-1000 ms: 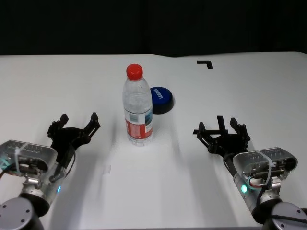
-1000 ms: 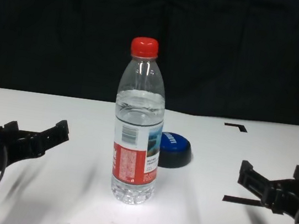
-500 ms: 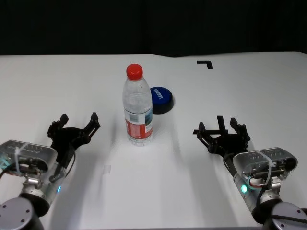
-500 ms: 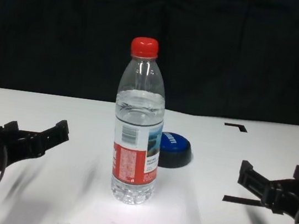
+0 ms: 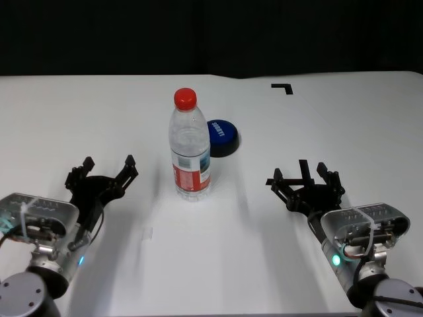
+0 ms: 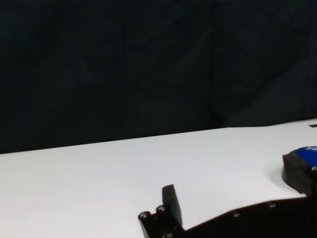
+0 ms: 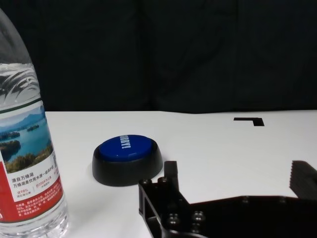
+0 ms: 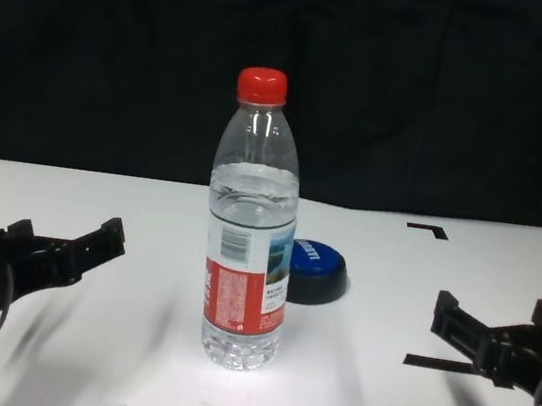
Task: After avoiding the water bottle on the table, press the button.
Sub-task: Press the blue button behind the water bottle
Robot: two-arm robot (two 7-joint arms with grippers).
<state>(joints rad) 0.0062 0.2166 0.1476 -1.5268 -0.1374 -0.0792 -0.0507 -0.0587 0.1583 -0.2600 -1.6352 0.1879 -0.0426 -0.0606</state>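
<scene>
The water bottle (image 5: 190,148) stands upright in the middle of the white table (image 5: 317,132), with a red cap and a red, white and blue label; it also shows in the chest view (image 8: 250,230) and the right wrist view (image 7: 27,148). The blue button (image 5: 221,137) sits just behind and to the right of it, partly hidden by the bottle in the chest view (image 8: 316,268), plain in the right wrist view (image 7: 127,158). My left gripper (image 5: 102,172) is open, near left of the bottle. My right gripper (image 5: 305,179) is open, near right, well short of the button.
A black tape corner mark (image 5: 283,87) lies at the far right of the table, and a black tape strip (image 8: 430,363) lies on the table by the right gripper. A dark curtain backs the table's far edge.
</scene>
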